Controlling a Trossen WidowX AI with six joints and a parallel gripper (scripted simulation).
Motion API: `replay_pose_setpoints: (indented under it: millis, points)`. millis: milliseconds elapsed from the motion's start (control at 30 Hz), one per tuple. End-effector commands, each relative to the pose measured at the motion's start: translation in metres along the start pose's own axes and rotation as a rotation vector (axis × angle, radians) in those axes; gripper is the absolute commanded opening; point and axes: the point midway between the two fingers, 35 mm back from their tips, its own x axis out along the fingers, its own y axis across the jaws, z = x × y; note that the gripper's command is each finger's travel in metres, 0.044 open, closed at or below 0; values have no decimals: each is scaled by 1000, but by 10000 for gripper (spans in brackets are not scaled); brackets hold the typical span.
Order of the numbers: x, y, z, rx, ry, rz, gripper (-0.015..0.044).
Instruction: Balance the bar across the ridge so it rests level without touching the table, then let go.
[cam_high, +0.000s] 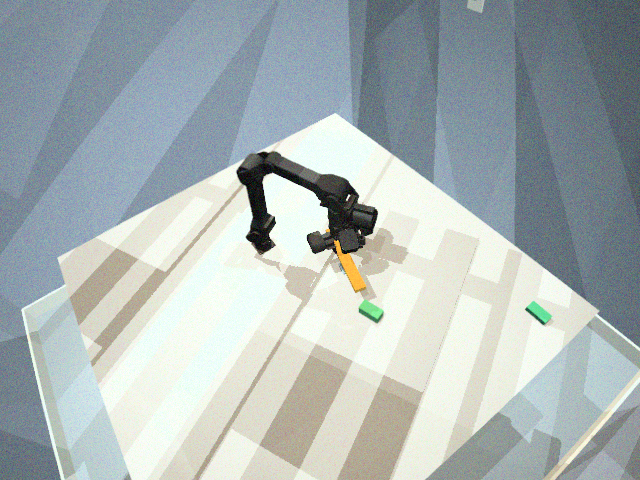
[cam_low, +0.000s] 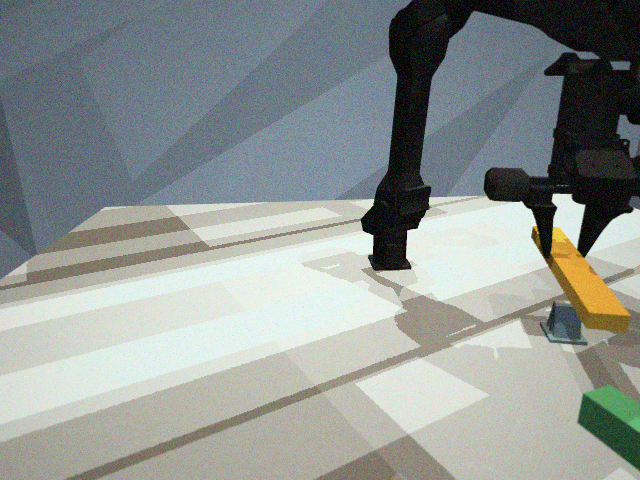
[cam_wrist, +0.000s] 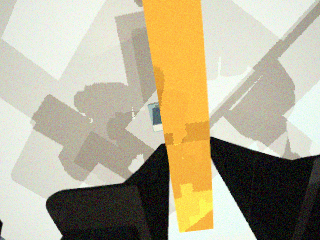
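My gripper (cam_low: 565, 255) (cam_wrist: 186, 145) is shut on the orange bar (cam_high: 351, 269) (cam_low: 591, 291) (cam_wrist: 182, 75), nearer to one end than to its middle. The bar is held above the table, its long part reaching away from the fingers. The small grey-blue ridge (cam_low: 564, 322) (cam_wrist: 156, 116) stands on the table below the bar. In the wrist view the ridge shows partly, just left of the bar's edge, and the bar hides the rest. In the exterior view the bar's far part passes above and to the right of the ridge, with a gap between them.
A green block (cam_high: 371, 311) (cam_low: 610, 423) lies on the table beyond the bar's far end. A second green block (cam_high: 538, 312) lies farther off, near the table's right corner. The arm's base stands left of the gripper in the top and exterior views.
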Motion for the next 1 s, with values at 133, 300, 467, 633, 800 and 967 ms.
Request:
replay_pose_setpoints:
  millis: [133,300,467,633,800,967]
  points:
    - [-1,13,-27,-36,-4,4,0]
    - [0,14,-31,-42,-3,5,0]
    - [7,15,-32,-42,-3,5,0]
    - [16,16,-32,-42,-3,5,0]
    - [24,15,-32,-42,-3,5,0]
    - [32,15,-32,-42,-3,5,0]
